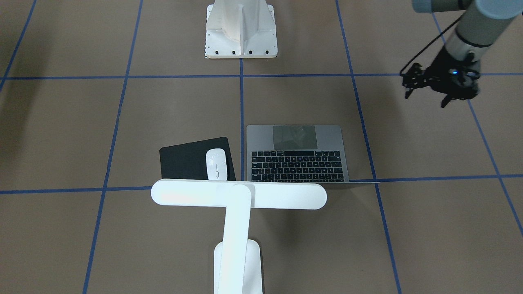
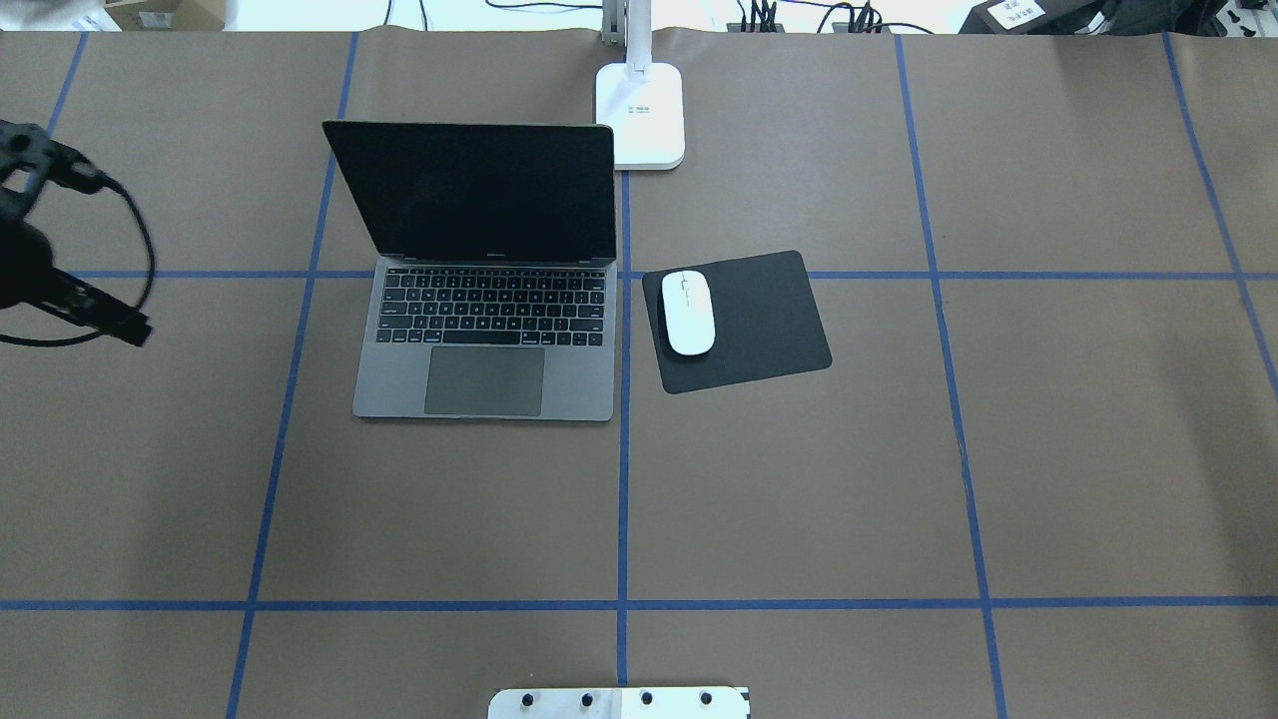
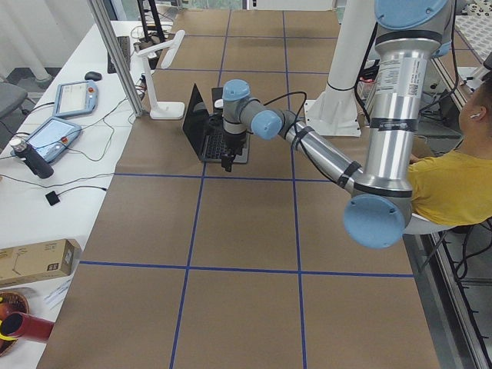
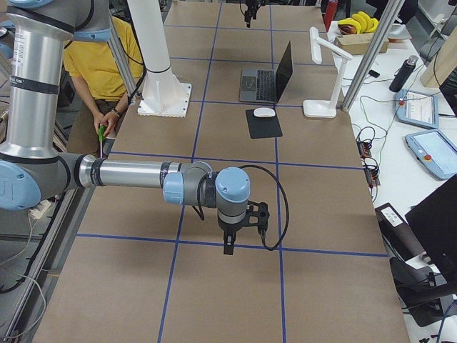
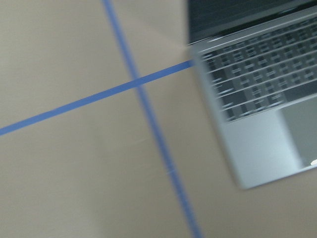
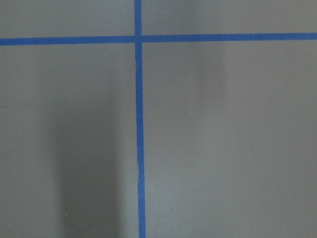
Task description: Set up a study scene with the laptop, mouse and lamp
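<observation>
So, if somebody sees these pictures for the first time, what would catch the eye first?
The open grey laptop in the middle of the table stands out first, its dark screen raised. On the robot's right of it the white mouse lies on a black pad, and the white lamp stands behind them at the table's far edge.

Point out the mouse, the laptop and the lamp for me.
mouse (image 2: 689, 312), overhead view, middle of its top.
laptop (image 2: 494, 305), overhead view, its keyboard.
lamp (image 2: 640, 112), overhead view, its flat base.
</observation>
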